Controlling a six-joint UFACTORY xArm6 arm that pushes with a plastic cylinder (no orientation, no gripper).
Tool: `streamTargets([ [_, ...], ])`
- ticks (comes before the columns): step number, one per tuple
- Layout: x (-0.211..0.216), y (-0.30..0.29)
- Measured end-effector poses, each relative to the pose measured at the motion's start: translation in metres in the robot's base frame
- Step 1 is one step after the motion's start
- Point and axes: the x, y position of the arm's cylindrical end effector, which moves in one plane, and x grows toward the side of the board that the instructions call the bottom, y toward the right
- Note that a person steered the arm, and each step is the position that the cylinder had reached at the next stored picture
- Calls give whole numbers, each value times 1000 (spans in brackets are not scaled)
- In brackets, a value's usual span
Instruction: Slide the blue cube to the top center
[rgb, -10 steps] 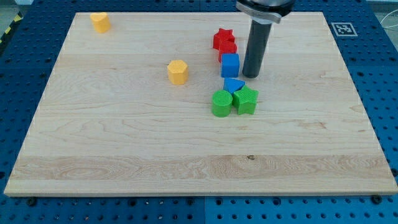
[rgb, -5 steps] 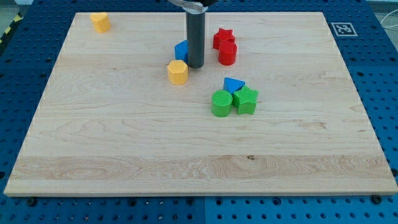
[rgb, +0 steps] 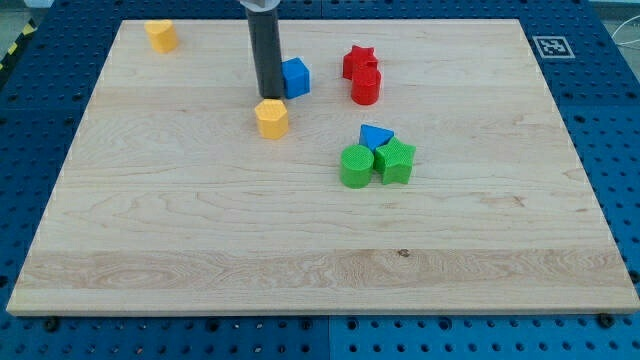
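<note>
The blue cube (rgb: 295, 77) sits on the wooden board (rgb: 200, 220) a little above the middle, left of the red blocks. My tip (rgb: 269, 96) stands right against the cube's left side, just above a yellow hexagonal block (rgb: 271, 118). The dark rod rises from the tip to the view's top edge.
A red star (rgb: 358, 62) and a red cylinder (rgb: 366, 87) stand right of the cube. Below them lie a blue triangular block (rgb: 375, 136), a green cylinder (rgb: 355, 166) and a green star-like block (rgb: 396, 161). Another yellow block (rgb: 160, 35) sits at top left.
My tip moved from the cube's right side, pushed it left, then went round to its left side. The cube now sits left of the red blocks. The yellow hexagonal block shifted a little left.
</note>
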Motion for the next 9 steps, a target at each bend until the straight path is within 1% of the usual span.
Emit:
streamTargets([
  [1,8,19],
  [2,3,32],
  [3,-29,32],
  [4,-52,32],
  [5,-55,32],
  [7,-58,63],
  [8,-63,82],
  [9,-75,82],
])
